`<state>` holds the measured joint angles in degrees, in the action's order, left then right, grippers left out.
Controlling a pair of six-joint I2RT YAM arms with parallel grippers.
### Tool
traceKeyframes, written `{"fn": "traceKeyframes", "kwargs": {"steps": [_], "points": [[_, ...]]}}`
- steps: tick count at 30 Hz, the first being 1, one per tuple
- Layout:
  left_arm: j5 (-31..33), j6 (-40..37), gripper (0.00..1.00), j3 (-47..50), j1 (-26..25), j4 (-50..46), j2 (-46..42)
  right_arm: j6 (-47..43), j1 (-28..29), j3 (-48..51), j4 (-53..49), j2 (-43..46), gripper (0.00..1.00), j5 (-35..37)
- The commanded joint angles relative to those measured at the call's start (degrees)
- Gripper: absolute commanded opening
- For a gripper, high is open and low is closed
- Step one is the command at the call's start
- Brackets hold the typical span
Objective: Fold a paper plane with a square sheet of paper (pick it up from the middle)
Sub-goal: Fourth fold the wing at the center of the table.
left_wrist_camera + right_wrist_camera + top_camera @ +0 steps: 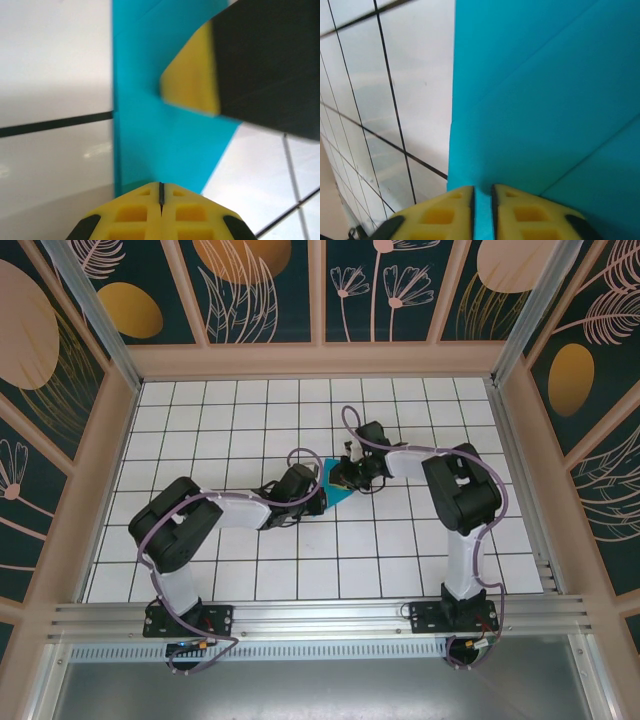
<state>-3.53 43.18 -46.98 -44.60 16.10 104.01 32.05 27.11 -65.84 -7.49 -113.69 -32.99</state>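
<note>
Near the middle of the table (250, 570), thin teal paper (334, 492) (partly folded, creased) pinched at one edge by the closed left gripper (161, 192), right gripper (482, 192) slightly parted over its surface; probably light, limp, easily crumpled, so best taken near a crease.

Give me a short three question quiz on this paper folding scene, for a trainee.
1. True or false: the paper lies as a flat, unfolded square.
2. Which has its fingers pressed together? A: the left tool. B: the right tool.
3. What colour are the pads of the tools?
Key: 1 false, it is folded with creases; 2 A; 3 yellow.
</note>
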Motion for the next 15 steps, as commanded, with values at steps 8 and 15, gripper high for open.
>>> {"fn": "traceKeyframes", "kwargs": {"steps": [8, 15], "points": [[2.8, 1.0, 0.0, 1.4, -0.1, 0.3, 0.1, 8.0, -1.3, 4.9, 3.3, 9.3, 0.37, 10.3], [1.1, 2.5, 0.02, 2.4, -0.1, 2.7, -0.7, 10.4, -1.7, 3.2, 1.8, 6.0, 0.4, 11.5]]}}
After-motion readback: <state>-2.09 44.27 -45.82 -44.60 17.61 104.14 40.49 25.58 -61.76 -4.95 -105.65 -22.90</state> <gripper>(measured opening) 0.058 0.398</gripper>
